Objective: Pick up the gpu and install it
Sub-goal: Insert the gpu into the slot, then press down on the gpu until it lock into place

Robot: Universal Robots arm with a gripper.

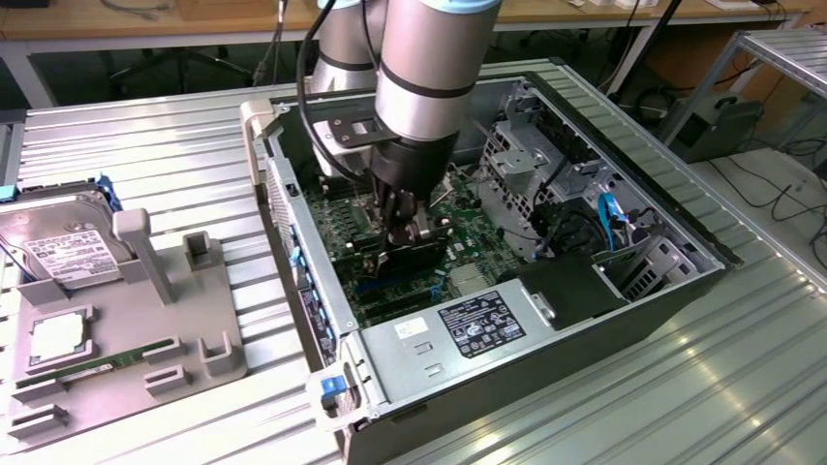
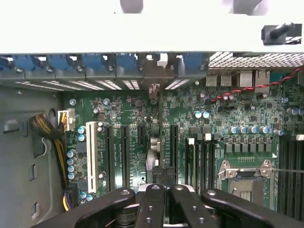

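my claw (image 1: 411, 225) is clamped on the gpu (image 1: 416, 254) above the motherboard (image 1: 485, 254); if it's off the slot, pressing could jam it.

Silver-grey arm (image 1: 427, 68), black tool (image 1: 411, 232)

Bright, even light — slight softness

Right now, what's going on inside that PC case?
The arm's gripper is down inside the open computer case, over the motherboard. Its jaws are shut on the gpu, a thin black card held on edge above the expansion slots. On the tray at the exterior view's left, a hard drive and a RAM stick sit untouched.
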